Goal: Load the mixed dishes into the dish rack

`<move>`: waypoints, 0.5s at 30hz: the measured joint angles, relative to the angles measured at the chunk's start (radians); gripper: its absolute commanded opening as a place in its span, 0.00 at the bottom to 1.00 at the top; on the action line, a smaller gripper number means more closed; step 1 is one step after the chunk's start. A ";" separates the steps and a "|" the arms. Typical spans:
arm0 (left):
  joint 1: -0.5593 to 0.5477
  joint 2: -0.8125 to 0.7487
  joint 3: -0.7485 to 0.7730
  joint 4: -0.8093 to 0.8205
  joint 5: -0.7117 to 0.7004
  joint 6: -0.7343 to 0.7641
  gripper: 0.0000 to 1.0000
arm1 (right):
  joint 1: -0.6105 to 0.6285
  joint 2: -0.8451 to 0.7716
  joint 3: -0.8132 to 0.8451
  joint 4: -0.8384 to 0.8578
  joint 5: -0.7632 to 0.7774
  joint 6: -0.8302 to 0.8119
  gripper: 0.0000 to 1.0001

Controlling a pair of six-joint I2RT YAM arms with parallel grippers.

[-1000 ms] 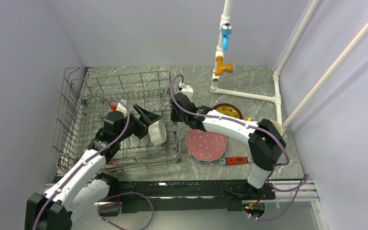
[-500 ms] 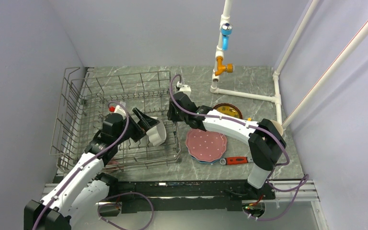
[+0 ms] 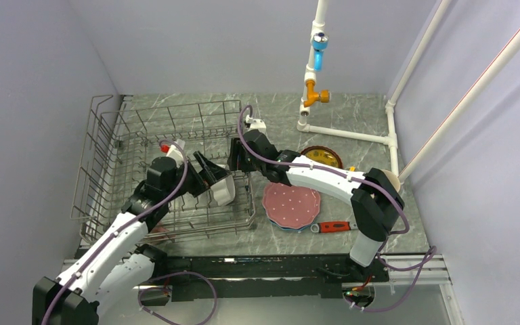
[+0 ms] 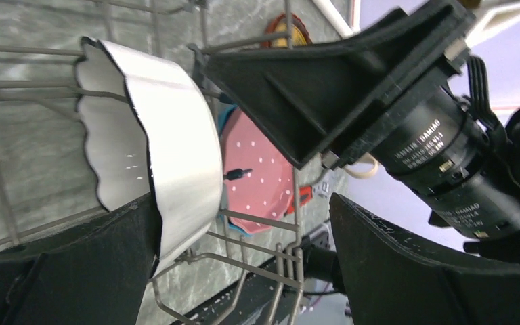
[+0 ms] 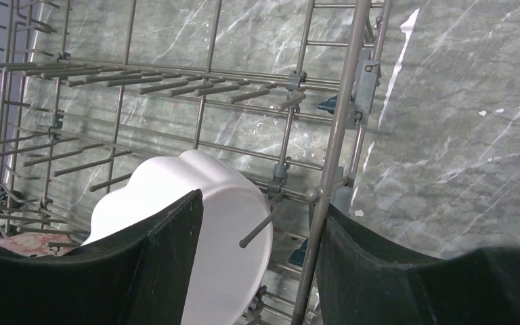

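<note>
white scalloped bowl (image 3: pixel 222 190) stands on its edge inside the dish rack (image 3: pixel 108 145), among the upright tines near the rack's right wall. left gripper (image 3: pixel 210 175) is spread wide around it, one finger at the bowl's open mouth, just inside its rim (touching or not, i cannot tell), the other well clear, so nothing is clamped. right gripper (image 3: pixel 234 160) hangs over the rack's right rim with fingers parted, the bowl's edge and a rack wire between them, grasping nothing. the motor housing (image 4: pixel 440 159) behind it carries white lettering reading "damiao"; the finer lines are unreadable. on the bench (image 3: pixel 359 125) right of the rack, pink scalloped plate (image 3: pixel 291 203) lies on blue plate (image 3: pixel 279 225), a red-handled wrench (image 3: pixel 333 227) just beside them, red-brown plate (image 3: pixel 321 156) behind.
</note>
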 measured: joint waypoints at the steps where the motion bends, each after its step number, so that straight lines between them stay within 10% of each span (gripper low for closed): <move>1: -0.010 0.009 0.005 0.006 0.008 0.000 0.95 | 0.000 0.000 -0.001 0.001 -0.002 0.000 0.61; 15: -0.080 0.071 0.042 0.098 0.064 -0.003 0.99 | -0.005 0.000 -0.009 0.016 -0.014 0.000 0.57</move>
